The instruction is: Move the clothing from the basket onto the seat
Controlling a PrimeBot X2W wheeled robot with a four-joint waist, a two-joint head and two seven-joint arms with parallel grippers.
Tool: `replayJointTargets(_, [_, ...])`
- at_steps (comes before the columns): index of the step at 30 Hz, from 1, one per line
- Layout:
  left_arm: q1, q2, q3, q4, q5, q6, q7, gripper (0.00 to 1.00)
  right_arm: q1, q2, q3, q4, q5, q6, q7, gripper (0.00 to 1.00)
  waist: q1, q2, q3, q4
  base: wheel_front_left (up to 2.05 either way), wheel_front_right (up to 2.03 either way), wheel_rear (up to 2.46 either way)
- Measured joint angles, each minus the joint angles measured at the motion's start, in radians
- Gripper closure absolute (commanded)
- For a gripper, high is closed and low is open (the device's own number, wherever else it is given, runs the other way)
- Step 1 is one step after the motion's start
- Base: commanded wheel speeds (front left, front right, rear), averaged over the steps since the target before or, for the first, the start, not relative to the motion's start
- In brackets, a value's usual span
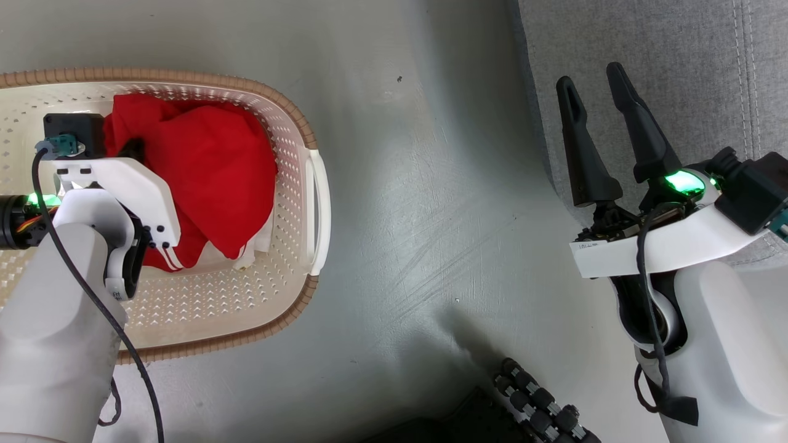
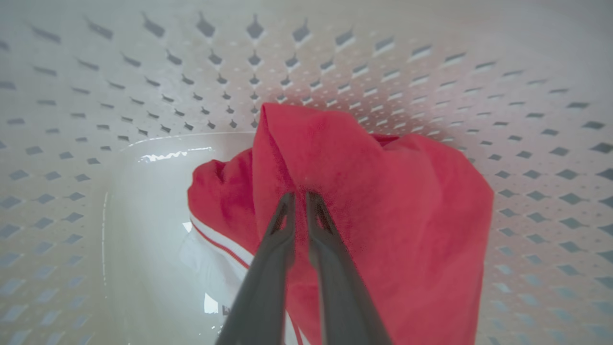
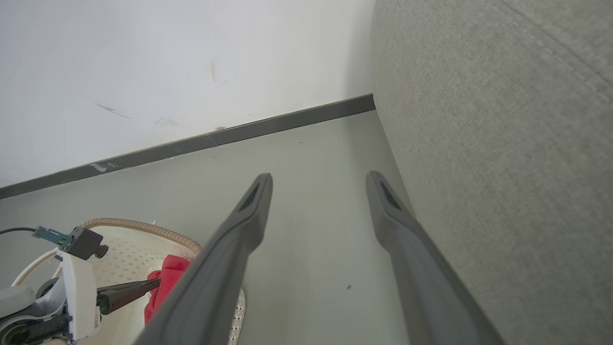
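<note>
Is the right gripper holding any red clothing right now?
No, the right gripper has its jaws wide apart with only floor between them; the red clothing sits in the basket.

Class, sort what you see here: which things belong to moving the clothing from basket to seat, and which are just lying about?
Belong to the job: clothing, basket, seat, left gripper, right gripper.

Just there: floor, wall, skirting board, black ridged part.

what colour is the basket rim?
Brown, woven-look rim on the cream perforated basket; the head view shows it best.
</note>
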State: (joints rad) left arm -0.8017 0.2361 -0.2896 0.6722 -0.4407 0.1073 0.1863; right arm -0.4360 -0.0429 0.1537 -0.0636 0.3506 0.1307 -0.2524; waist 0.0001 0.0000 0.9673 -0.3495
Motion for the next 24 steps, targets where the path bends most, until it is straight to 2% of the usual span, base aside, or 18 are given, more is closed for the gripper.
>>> replayJointTargets(8, [-0.001,-0.014,-0.009,0.014,-0.008,-0.016,-0.005,1.0,0.0,0.0,-0.002,0.008,0.0,0.0,0.0,0.0,0.0,0.0,-0.014,0.005,0.0,0.0,0.0])
replayJointTargets(24, [0.006,-0.053,-0.028,0.007,-0.054,-0.117,-0.038,1.0,-0.003,0.0,-0.023,0.036,0.0,0.0,-0.003,0.0,0.0,0.0,-0.064,0.028,0.0,0.0,0.0])
